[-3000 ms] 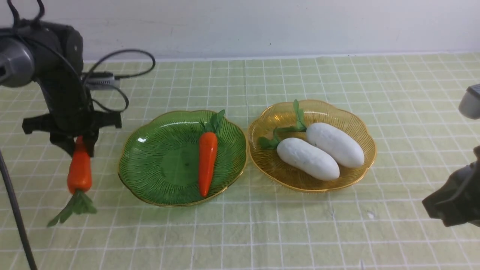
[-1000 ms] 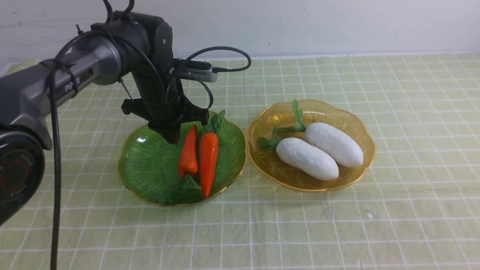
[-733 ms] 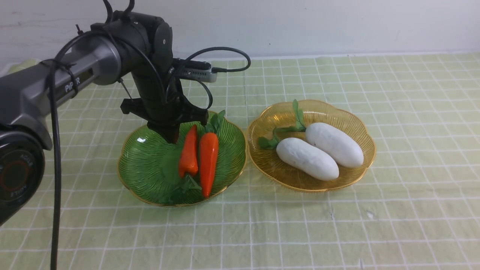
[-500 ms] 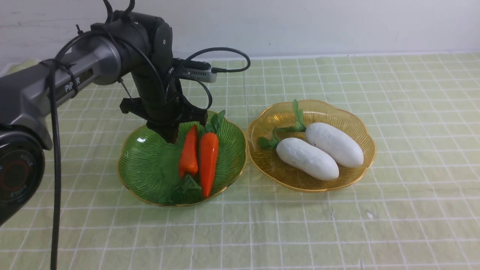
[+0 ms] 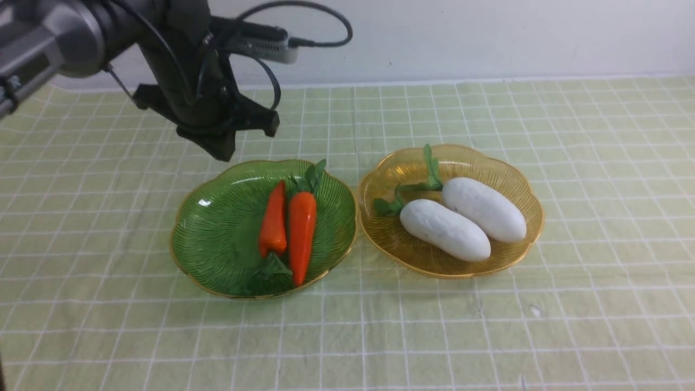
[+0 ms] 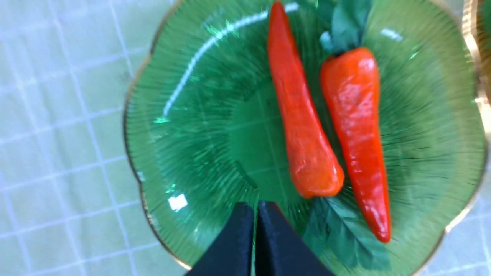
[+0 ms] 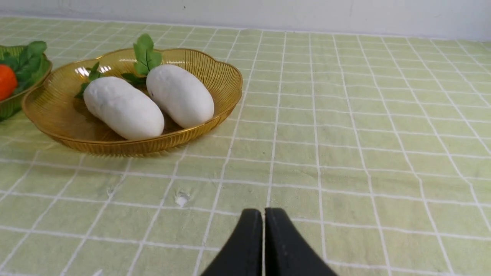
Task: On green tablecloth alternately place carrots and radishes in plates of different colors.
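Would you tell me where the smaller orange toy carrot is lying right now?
In the front view, the smaller orange toy carrot lies in the translucent green ribbed plate, on the robot's left, alongside and left of the larger orange carrot, leaves toward the camera.

left arm [image 5: 81,27]: cut by top + left edges of front view; only wrist end shows.
left gripper [image 6: 256,207]: in wrist view only the tips show, rest cut by frame edge; in front view it's one dark mass, jaw gap can't be read.
right gripper [image 7: 264,214]: tips only in its wrist view, body cut off; out of front view.
green plate [image 6: 184,126]: wrist pic only slightly blurred; far rim clipped by edges.
left carrot [image 6: 299,115]: tip clipped at frame edge.
amber plate [image 6: 484,46]: just a sliver at edge.
right carrot [image 7: 5,81]: mostly cut by frame edge in right wrist view.
green tablecloth [image 5: 488,336]: runs off every frame; table's back edge seen along the wall.
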Tool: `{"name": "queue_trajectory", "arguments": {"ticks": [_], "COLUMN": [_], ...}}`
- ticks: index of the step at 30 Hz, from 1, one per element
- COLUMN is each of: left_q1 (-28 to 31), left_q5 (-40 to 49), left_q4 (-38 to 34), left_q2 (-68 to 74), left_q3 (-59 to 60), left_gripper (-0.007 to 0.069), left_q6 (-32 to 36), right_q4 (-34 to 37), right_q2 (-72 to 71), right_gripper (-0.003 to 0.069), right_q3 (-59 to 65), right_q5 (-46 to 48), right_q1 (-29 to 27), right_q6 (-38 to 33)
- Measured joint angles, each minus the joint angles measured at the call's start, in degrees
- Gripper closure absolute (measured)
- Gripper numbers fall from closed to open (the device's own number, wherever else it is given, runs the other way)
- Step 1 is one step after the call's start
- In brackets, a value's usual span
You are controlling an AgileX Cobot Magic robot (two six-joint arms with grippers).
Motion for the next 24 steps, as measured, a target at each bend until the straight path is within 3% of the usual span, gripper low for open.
{"name": "queue_trajectory", "arguments": {"ticks": [12,18,24], "left_q1": [0.0,0.0,0.0], "left_q5": [1.1,1.2,0.0], "left_q4": [-3.0,-7.2,-17.4], "left_q2": [-17.3,-30.2,-46.6], "left_q3": [1.7,15.2,34.2], "left_gripper": [0.0632,0.0632,0.0632], "left_q6": [3.1,4.2,11.2], "right_q4": [-1.3,-1.3,-1.4], "right_q2": [-0.1,-0.1,-0.1], "right_gripper": [0.0655,0.0655,0.0655], "right_q3": [0.0,0.0,0.0], "right_q5": [-0.1,-0.1,-0.1], "right_q1": [0.0,0.0,0.0], "right_q6": [0.0,0.0,0.0]}}
